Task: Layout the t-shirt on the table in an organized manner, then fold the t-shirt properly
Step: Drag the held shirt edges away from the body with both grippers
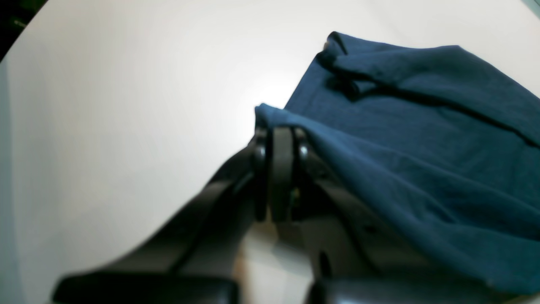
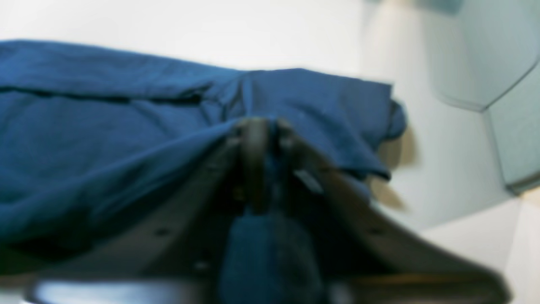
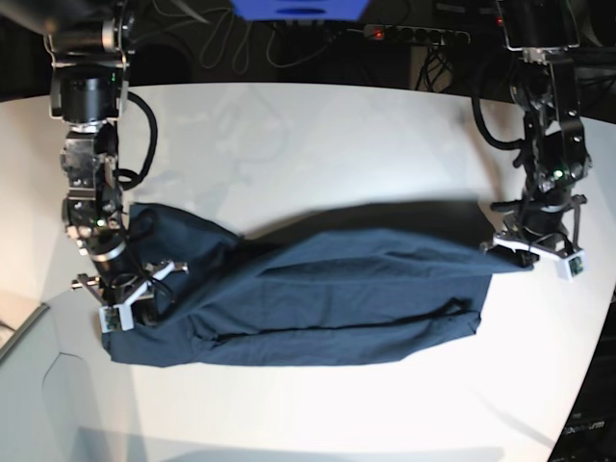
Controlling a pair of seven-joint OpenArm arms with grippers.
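Base view gives us one t-shirt, one counter and two arms, each ending in one pincer. We see the dark navy t-shirt stretched in a long band across the middle of the white counter, running from the left arm's side on the scene's right to the right arm's side on the scene's left. Its near edge lies flat on the counter, while the far edge is lifted at both ends.

Left wrist view shows us the left pincer pressed together on one corner of the t-shirt, the cloth draping away to the right over the counter. We count one fold ridge running across the cloth farther off.

Right wrist view is blurred. We see the right pincer with its tips close together and blue t-shirt cloth gathered at them and below them; we take it as pinching the cloth, though the blur hides how tightly. Beyond the shirt's end we see one pale stretch of counter.
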